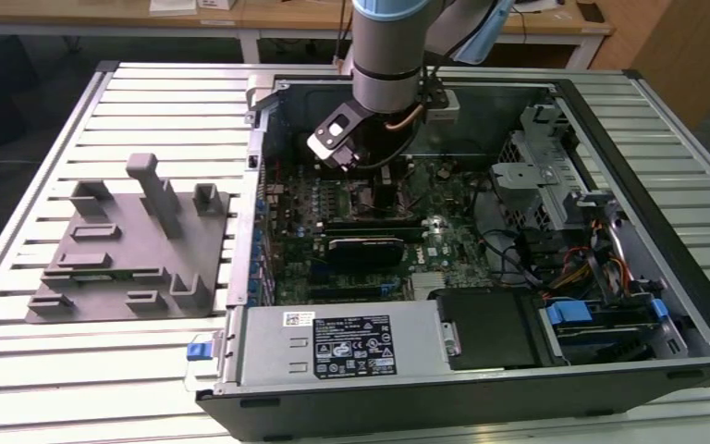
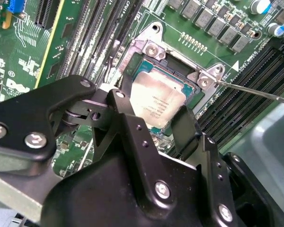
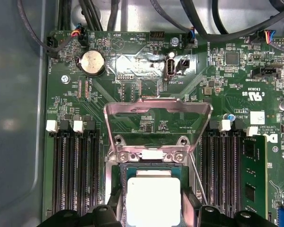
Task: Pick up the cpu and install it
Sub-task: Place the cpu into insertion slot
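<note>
Tool astride cpu at socket, arm upright over motherboard

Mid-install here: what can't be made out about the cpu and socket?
Second wrist view: the gripper hides the near corner of the cpu and that part of the socket.
First wrist view: the frame edge cuts off the cpu.
Exterior view: the arm hides the socket.
Whether the cpu is fully seated cannot be told.
</note>
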Motion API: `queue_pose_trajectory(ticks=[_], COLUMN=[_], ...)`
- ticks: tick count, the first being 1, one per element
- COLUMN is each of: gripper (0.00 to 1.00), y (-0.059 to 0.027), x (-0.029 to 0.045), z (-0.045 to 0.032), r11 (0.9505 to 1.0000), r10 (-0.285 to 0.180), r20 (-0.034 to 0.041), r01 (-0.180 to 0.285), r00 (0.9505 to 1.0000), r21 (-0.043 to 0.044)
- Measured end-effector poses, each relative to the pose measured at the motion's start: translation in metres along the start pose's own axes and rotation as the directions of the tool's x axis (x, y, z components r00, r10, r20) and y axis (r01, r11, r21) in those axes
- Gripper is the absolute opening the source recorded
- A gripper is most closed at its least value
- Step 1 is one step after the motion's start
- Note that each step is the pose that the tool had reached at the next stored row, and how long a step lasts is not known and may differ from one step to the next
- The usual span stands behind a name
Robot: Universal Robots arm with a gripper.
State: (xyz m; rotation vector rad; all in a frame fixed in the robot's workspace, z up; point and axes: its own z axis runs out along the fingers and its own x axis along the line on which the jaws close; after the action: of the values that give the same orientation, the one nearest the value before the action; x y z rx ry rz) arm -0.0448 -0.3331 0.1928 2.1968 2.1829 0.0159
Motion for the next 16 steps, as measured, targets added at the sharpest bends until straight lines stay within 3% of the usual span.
queue_pose_trajectory(ticks=[5, 6, 16], gripper=[0.6, 0.54, 0.54], y=[0.0, 0.0, 0.0033], x=[-0.0001, -0.0001, -0.0001], z=[-0.0005, -0.0005, -0.0007], r11=[1.0, 1.0, 1.0], r10=[0.0, 0.0, 0.0], r20=[0.0004, 0.0003, -0.0019], r01=[0.0, 0.0, 0.0], r00=[1.0, 1.0, 1.0], r21=[0.0003, 0.0002, 0.0002])
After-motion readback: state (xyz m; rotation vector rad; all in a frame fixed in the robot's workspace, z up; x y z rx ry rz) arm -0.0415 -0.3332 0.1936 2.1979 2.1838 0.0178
